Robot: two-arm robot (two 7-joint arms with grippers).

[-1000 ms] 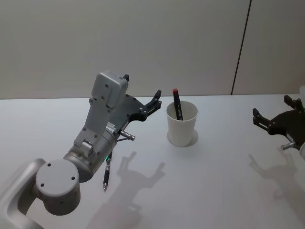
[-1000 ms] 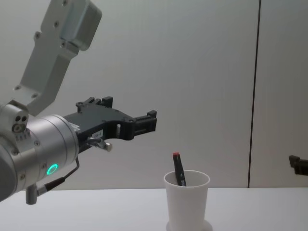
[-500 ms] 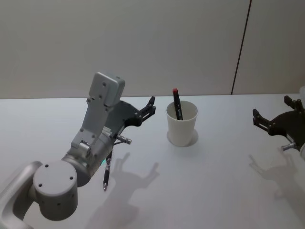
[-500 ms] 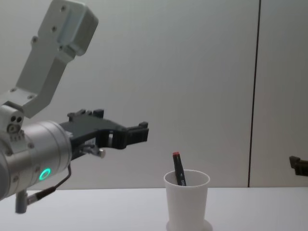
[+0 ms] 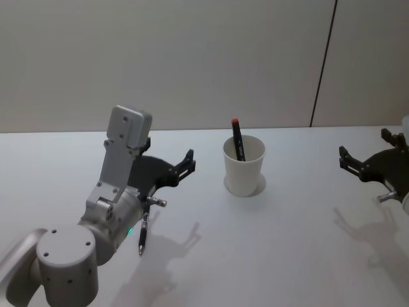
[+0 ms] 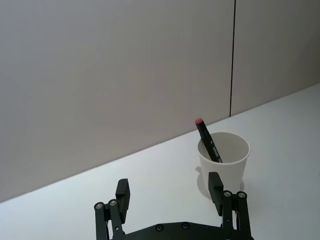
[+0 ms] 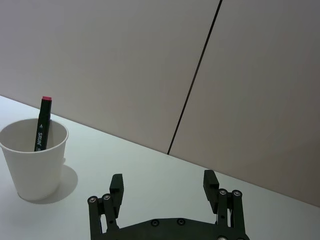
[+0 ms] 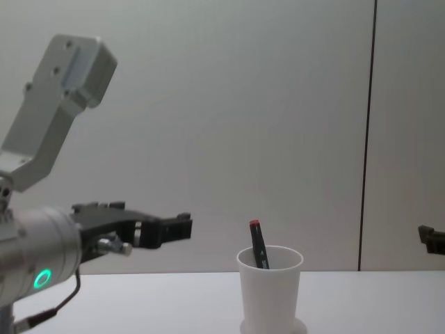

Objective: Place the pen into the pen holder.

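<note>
Pen: leaning inside pen holder on worktop, placement apparently done; left gripper has drawn back and lower, fingers spread, empty; right gripper parked rightward, fingers spread.

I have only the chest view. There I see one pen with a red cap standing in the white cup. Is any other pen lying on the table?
Observer: Yes. The head view shows a second pen lying flat on the table, beside the left arm and apart from the pen holder.
Operator: Does the left pincer hold anything?
Observer: No. In the left wrist view the left pincer is open and empty, facing the pen holder.
Operator: And the right one? I see only its tip.
Observer: The right pincer is open and empty too. It hovers at the table's right side.
</note>
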